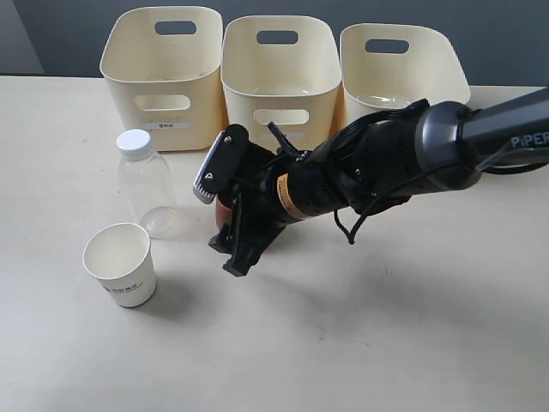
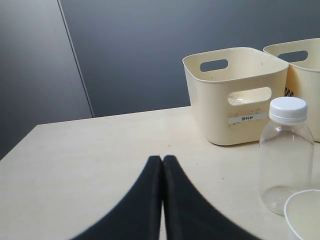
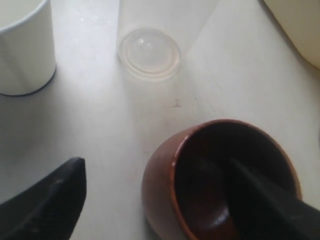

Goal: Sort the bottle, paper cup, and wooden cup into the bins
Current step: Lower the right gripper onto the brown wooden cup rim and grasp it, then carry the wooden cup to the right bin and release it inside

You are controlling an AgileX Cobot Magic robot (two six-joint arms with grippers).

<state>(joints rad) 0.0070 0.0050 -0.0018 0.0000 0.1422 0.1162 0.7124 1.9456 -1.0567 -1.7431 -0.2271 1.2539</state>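
The right arm (image 1: 446, 137) is a thick, rounded tube in dark grey, with white "PIPER" lettering (image 1: 529, 140) on its side. A gold-orange band (image 1: 288, 196) rings the black wrist, and thin black cables (image 1: 347, 236) loop beside it. At its end sit a flat black module (image 1: 225, 150) with a pale ribbed edge and small screws, and angular matte black fingers (image 1: 238, 253). The left gripper (image 2: 162, 162) shows two smooth black fingers tapering to narrow tips.

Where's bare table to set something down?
Free: front of the table, right of the paper cup, in front of the arm; also left of the bottle. Crowded: bottle, wooden cup and open fingers clustered before the bins.
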